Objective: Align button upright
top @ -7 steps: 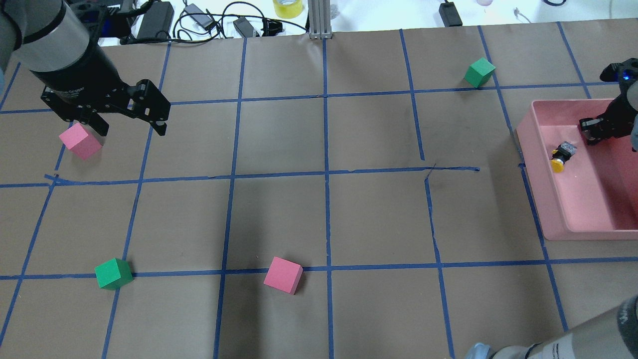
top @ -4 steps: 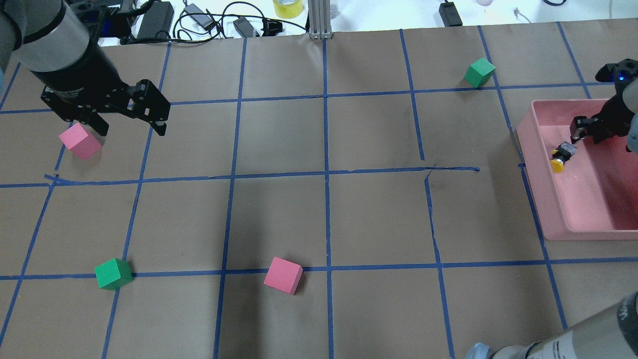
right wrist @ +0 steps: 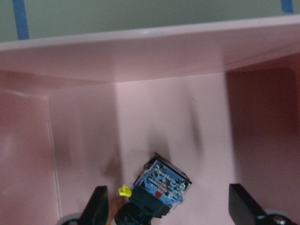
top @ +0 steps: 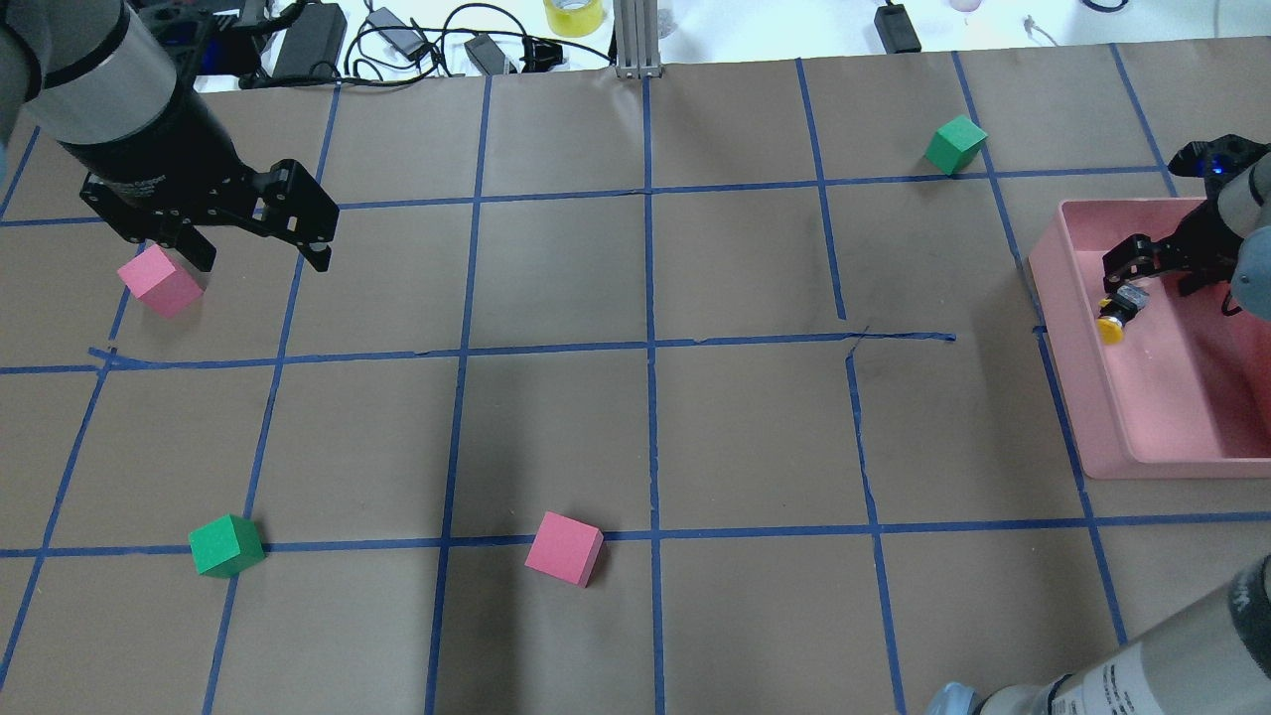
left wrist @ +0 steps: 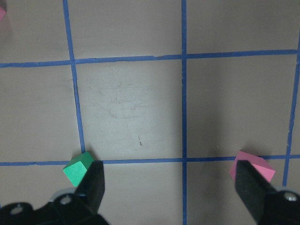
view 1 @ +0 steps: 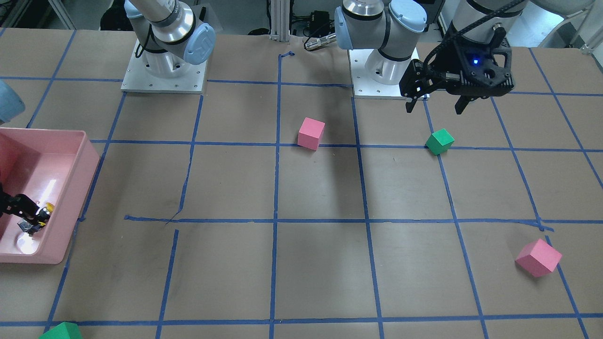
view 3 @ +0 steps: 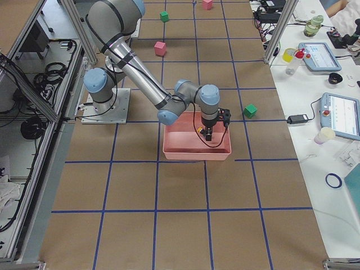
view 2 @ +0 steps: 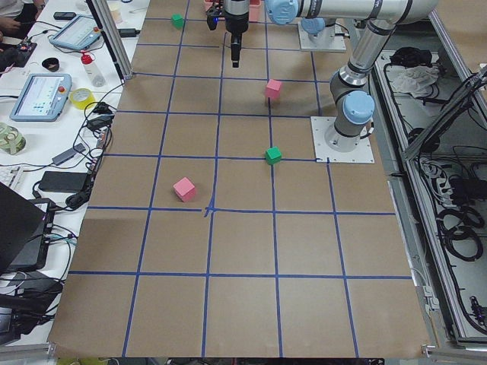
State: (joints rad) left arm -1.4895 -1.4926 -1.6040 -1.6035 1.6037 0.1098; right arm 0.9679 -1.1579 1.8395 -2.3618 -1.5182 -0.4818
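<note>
– Pink plastic on the front camera: one pink tray point(view 1: 89, 155) at the edge of the table point(view 1: 320, 278). On its floor, hard by the wall that faces the table's middle, is the button point(view 1: 40, 217). Any writing?
– None I can read. The left gripper point(view 1: 434, 111) hangs above the table, fingers spread, nothing between them, a blue light glowing on its body.
– Overhead now! The button lies on its side, not upright: round yellow cap, black collar, blue-grey body. The right gripper point(top: 1152, 286) is down in the tray over it. White print on the left arm point(top: 109, 89) is too small to read.
– Count with me: first pink cube point(top: 159, 281) just beside the left gripper, second pink cube point(top: 564, 548), first green cube point(top: 226, 545), second green cube point(top: 955, 144). Two and two, one tray, one button.
– Left-end camera: the left gripper points straight down. There are tablets point(view 2: 42, 85) on the side bench point(view 2: 34, 141), screens illegible.
– Right-end camera: the right arm point(view 3: 140, 76) bends into the tray, a yellow speck at its fingers.
– Left wrist: fingers wide apart, first green cube by one, second pink cube by the other, both on the table.
– Right wrist, best seat! Fingers well apart, the button between them, nearer one; touching or not, I cannot tell. Its blue end faces us, with metal contacts and a red spot.
</note>
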